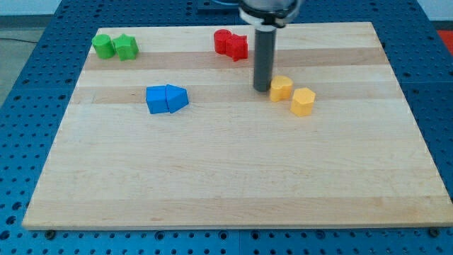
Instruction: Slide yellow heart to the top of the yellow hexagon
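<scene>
Tip: my tip (pixel 262 88) of the dark rod, holding nothing, stood just left of the yellow heart block (pixel 281 88).
Yellow hexagon block (pixel 303 101): just lower-right of heart.
Room: bare wooden board (pixel 226 177) below; right edge well apart.

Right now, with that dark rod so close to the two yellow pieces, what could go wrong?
1. My tip sits just at the view's left of one yellow block; pushing from there could drive it into the other yellow block at its lower right and shift both.
2. An off-centre push might spin the block aside instead of sliding it straight.
3. The red blocks lie just up-left of the rod; a wide swing could knock them.
</scene>
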